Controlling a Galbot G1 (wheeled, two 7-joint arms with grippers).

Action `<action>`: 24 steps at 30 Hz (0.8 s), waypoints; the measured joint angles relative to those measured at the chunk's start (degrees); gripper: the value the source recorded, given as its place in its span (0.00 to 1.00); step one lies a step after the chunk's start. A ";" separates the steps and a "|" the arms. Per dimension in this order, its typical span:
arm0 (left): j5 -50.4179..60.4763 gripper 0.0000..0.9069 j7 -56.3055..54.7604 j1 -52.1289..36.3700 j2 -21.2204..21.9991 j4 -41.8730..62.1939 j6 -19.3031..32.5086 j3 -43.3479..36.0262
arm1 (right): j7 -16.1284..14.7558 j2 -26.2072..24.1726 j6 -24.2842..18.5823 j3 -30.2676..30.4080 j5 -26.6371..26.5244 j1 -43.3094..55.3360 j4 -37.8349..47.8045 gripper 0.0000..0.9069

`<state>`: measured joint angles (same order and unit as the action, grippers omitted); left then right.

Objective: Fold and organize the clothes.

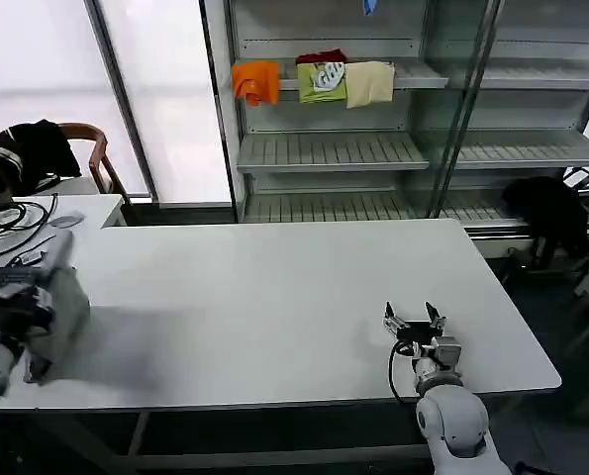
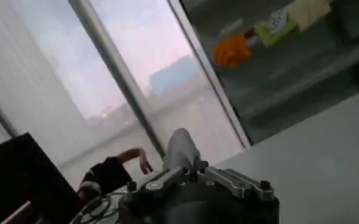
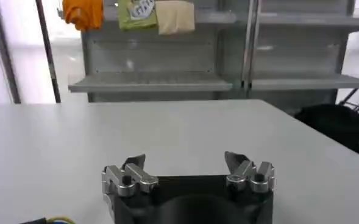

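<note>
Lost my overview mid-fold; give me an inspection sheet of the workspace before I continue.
Surface: white rectangular table, smooth.
Job's things: light grey cotton T-shirt, bunched at the table's left edge.
Clutter: nothing seen.
Grippers: left gripper shut on the T-shirt; right gripper open, above the table's near right.
Cables: black cables on the side desk.
Surroundings: orange, green and cream folded garments on metal shelving.

A big white table (image 1: 274,307) fills the middle of the room. Behind it stand grey metal shelves (image 1: 334,150) with orange (image 1: 255,81), green (image 1: 321,82) and cream (image 1: 370,83) folded clothes on top. Bright frosted windows (image 1: 37,69) glow on the left. A wooden chair (image 1: 94,153) holds something black (image 1: 35,150).
</note>
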<state>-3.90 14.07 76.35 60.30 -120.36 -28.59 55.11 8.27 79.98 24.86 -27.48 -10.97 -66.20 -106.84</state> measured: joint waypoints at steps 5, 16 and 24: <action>7.04 0.02 -2.32 0.82 8.13 1.07 1.46 -10.21 | -0.09 -0.55 -0.45 -0.71 -0.19 -0.80 0.44 1.00; 5.92 0.02 -7.23 -2.42 16.06 2.54 2.00 -27.25 | -0.51 -0.55 -0.15 -0.85 -0.09 -0.69 0.20 1.00; 2.62 1.00 -8.85 -7.02 19.83 6.89 3.90 -36.35 | -1.75 0.56 -0.19 0.52 0.37 -0.48 -0.43 1.00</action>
<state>-1.29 5.21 69.33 80.13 -113.47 -24.69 18.76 6.53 80.54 24.67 -26.96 -10.59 -66.67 -107.27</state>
